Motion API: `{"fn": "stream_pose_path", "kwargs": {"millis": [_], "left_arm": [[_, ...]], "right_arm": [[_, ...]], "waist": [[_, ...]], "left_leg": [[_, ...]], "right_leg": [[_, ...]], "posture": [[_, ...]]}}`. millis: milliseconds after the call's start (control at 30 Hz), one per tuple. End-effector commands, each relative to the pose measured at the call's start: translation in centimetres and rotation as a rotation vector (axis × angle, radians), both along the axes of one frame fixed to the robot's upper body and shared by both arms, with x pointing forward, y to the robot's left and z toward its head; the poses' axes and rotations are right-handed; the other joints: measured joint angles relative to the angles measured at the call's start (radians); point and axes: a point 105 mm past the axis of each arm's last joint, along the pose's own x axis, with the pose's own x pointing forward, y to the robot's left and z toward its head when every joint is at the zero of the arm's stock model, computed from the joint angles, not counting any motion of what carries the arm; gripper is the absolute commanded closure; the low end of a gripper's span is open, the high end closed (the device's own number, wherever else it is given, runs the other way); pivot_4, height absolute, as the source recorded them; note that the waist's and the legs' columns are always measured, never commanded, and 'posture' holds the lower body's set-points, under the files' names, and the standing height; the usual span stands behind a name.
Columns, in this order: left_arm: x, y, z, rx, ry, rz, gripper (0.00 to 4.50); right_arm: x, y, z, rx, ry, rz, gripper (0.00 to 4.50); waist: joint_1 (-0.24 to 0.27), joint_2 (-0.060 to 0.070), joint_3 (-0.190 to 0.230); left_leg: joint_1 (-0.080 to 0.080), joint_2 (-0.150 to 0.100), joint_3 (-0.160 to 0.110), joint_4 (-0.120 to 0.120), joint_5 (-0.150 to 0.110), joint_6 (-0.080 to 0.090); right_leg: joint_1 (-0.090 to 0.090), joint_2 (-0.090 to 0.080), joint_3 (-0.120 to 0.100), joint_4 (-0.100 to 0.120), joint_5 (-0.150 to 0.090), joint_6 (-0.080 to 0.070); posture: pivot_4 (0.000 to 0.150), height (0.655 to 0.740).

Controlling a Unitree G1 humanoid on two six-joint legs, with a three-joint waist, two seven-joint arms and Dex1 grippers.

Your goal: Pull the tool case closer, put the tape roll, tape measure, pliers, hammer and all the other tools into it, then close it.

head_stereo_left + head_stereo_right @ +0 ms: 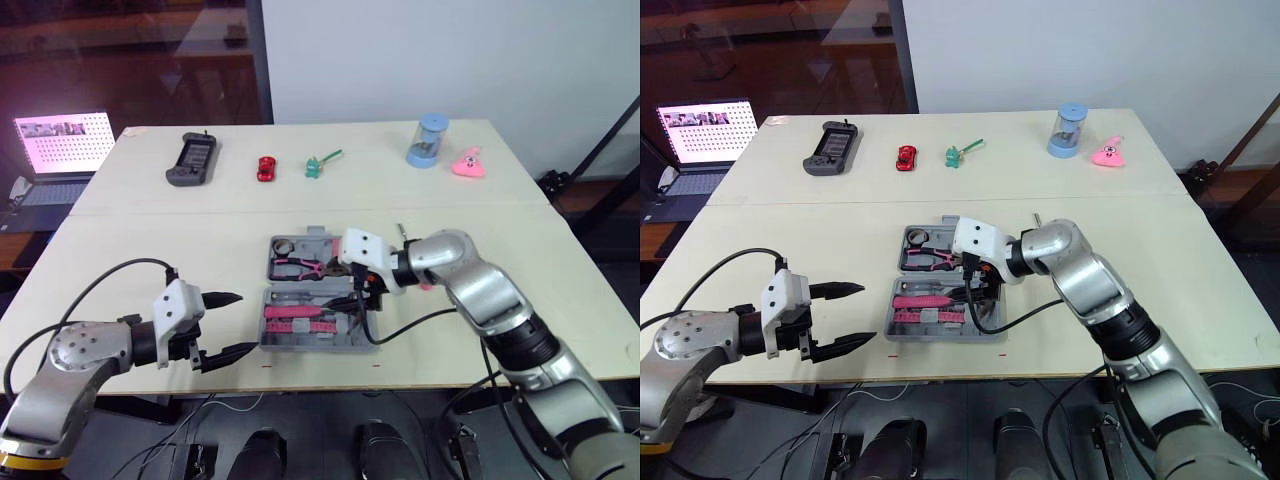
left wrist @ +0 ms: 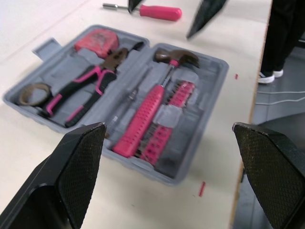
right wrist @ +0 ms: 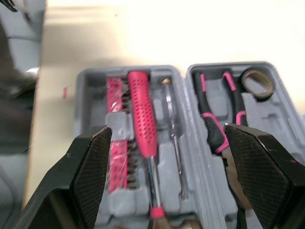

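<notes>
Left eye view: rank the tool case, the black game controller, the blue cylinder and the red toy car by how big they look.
1. tool case, though it also lies nearest the camera.
2. black game controller.
3. blue cylinder, only slightly smaller.
4. red toy car.

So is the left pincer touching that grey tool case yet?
Apart. In the right eye view a strip of bare table shows between the open left pincer and the tool case.
</notes>
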Motion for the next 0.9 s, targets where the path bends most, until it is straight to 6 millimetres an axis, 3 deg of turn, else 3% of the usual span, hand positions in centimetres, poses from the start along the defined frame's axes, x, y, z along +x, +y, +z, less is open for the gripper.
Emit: {"fn": "stream_pose_path", "kwargs": {"millis": [33,233,533,733,900], "left_arm": [[0.1,0.0,0.4,-0.004,-0.017,-0.011,0.0],[0.2,0.3,0.4,0.004,-0.026,0.002,0.0],[0.3,0.6,0.4,0.012,-0.035,0.02,0.0],[0.0,0.9,-0.1,0.046,-0.023,0.013,0.0],[0.0,1.1,0.0,0.041,-0.024,0.02,0.0]], "right_arm": [[-0.2,1.2,0.2,0.045,-0.041,0.058,1.67],[1.3,1.5,-2.4,0.07,0.097,-0.057,4.48],[1.7,1.8,-6.5,0.007,0.166,-0.085,4.48],[0.7,1.3,-9.6,-0.041,0.248,-0.094,4.48],[0.8,0.2,-11.9,-0.116,0.321,-0.217,4.48]], "waist": [[-0.001,0.0,0.0],[0.001,0.0,0.0],[-0.001,0.0,0.0],[-0.001,0.0,-0.001],[-0.001,-0.001,-0.002]], "left_leg": [[0.0,0.0,0.0,0.0,0.0,0.0],[0.0,0.0,0.0,0.0,0.0,0.0],[0.0,0.0,0.0,0.0,0.0,0.0],[0.001,0.0,0.0,0.0,0.0,0.0],[0.003,0.0,0.0,0.0,0.0,0.0]], "right_leg": [[0.0,0.0,0.0,0.0,0.0,0.0],[0.0,0.0,0.0,0.0,0.0,0.0],[0.0,0.0,0.0,0.0,0.0,0.0],[0.001,0.0,0.0,0.0,0.0,0.0],[0.003,0.0,0.0,0.0,0.0,0.0]], "posture": [[0.15,0.6902],[0.15,0.6902],[0.15,0.6902],[0.15,0.6902],[0.15,0.6902]]}}
